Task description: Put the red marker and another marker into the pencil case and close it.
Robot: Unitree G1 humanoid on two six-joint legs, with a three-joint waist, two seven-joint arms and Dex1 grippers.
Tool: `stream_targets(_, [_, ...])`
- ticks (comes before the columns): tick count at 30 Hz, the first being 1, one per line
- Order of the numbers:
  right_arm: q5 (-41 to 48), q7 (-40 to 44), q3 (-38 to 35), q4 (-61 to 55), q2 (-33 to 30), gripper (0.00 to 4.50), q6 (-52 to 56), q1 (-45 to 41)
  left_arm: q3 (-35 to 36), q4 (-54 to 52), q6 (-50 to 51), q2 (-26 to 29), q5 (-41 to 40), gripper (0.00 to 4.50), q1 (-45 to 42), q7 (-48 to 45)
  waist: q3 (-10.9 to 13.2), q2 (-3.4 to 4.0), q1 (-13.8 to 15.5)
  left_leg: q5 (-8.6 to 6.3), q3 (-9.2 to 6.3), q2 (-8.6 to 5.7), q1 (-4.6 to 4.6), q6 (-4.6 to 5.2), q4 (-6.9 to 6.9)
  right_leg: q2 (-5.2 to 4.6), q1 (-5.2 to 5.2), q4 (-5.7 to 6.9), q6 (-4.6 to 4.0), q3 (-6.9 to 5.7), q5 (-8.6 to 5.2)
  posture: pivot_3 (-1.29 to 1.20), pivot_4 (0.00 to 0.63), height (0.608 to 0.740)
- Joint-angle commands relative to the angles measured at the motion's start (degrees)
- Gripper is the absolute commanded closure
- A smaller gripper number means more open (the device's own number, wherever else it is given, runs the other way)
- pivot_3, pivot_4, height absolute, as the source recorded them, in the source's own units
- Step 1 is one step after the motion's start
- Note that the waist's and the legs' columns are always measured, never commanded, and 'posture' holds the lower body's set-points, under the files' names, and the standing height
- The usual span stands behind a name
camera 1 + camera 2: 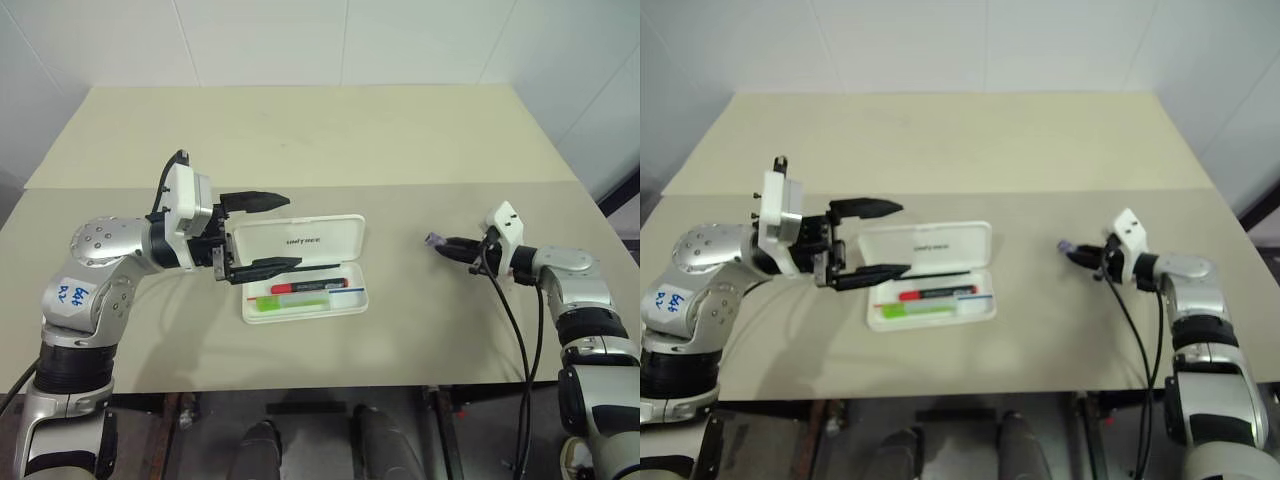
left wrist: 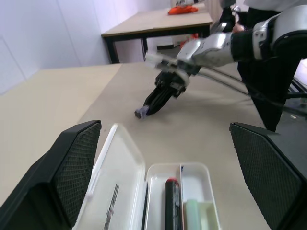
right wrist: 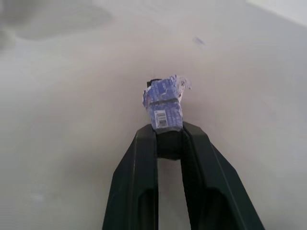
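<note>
Pencil case [image 1: 310,240] lies open on desk [image 1: 300,130], red marker [image 1: 312,285] and green marker [image 1: 292,302] inside its tray. Left pincer [image 1: 268,232] hangs wide apart at case's left end, lid edge between fingers. Right pincer [image 3: 168,136], well off to case's right, clamped on small purple-wrapped object [image 3: 164,103].

Print on the small purple-wrapped object [image 3: 164,103] too small to read.

A small purple-wrapped object [image 3: 164,106] sits low over the beige table [image 1: 300,130].
</note>
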Motion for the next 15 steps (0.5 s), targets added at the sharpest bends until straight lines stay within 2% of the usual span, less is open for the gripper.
stream_targets(1, [6.42, 4.77, 0.51, -23.64, -1.46, 4.17, 7.81, 5.42, 2.16, 1.16, -4.21, 2.29, 2.01, 0.0, 2.85, -2.22, 0.0, 0.02, 0.11, 0.0, 0.0, 0.0, -0.01, 0.0, -0.05, 0.0, -0.03, 0.01, 0.0, 0.0, -0.01, 0.0, 0.15, 0.74])
stream_targets(4, [11.83, 4.92, 2.41, -42.43, -1.16, 4.17, 17.43, 11.17, 2.17, 2.34, -8.88, 4.52, 4.68, 0.0, 7.11, -5.17, 0.0, 0.06, 0.17, -0.02, -0.01, 0.01, -0.02, -0.03, -0.13, 0.01, -0.13, 0.11, 0.02, 0.01, -0.12, 0.0, 0.15, 0.74])
stream_targets(7, [13.99, 3.54, 4.49, -51.39, -0.4, 4.17, 22.64, 13.71, 2.12, 2.43, -11.01, 5.09, 5.55, 0.0, 9.44, -6.28, 0.0, 0.05, 0.55, -0.05, 0.0, 0.02, -0.05, -0.04, -0.09, 0.0, -0.13, 0.09, -0.01, 0.0, -0.17, 0.0, 0.15, 0.74])
stream_targets(11, [14.06, 2.62, 9.19, -57.05, 1.19, 4.17, 25.63, 15.21, 2.04, 2.66, -12.53, 5.18, 6.05, 0.0, 11.31, -6.79, -0.01, 0.02, 1.0, -0.06, 0.0, 0.02, -0.04, -0.03, -0.04, 0.0, -0.08, 0.02, -0.06, 0.0, -0.18, 0.0, 0.15, 0.74])
stream_targets(15, [10.94, 2.09, 13.03, -54.75, 2.5, 4.17, 24.05, 14.99, 1.8, 3.33, -13.55, 5.05, 6.54, 0.0, 11.63, -7.1, -0.02, 0.02, 1.03, -0.05, 0.03, 0.02, -0.04, -0.02, -0.04, 0.0, -0.08, -0.04, -0.2, 0.0, -0.23, 0.0, 0.15, 0.74])
